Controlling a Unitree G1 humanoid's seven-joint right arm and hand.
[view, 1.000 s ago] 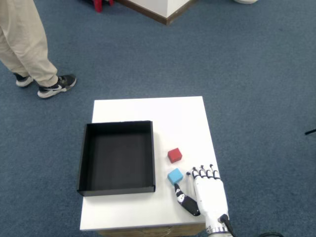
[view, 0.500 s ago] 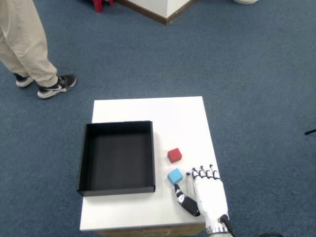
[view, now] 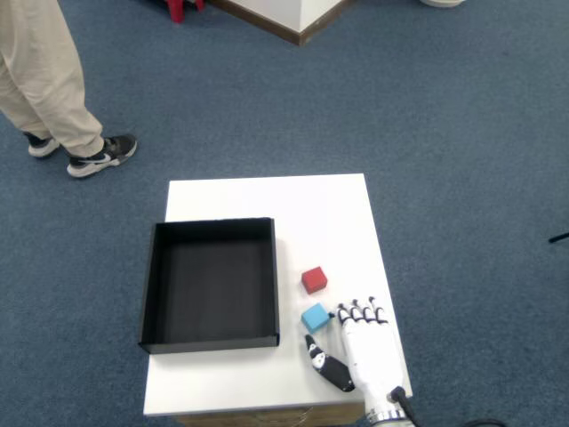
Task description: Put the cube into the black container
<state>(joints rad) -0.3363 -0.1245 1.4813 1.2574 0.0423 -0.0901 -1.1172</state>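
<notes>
A blue cube [view: 315,317] lies on the white table [view: 267,200], just right of the black container [view: 211,283]. A red cube [view: 314,280] sits a little farther back. My right hand [view: 363,351] is white with black fingertips and rests at the table's near right edge. It is open, its fingers pointing away from me, the nearest fingertip close to the blue cube's right side. Its thumb [view: 323,362] reaches out to the left, just in front of the blue cube. The black container holds nothing.
A person's legs and shoes [view: 101,153] stand on the blue carpet at the far left. A white block with a brown base [view: 298,20] is at the top centre. The table is small, with edges close on all sides.
My right hand has shifted slightly left toward the blue cube. Both cubes and the container have stayed put.
</notes>
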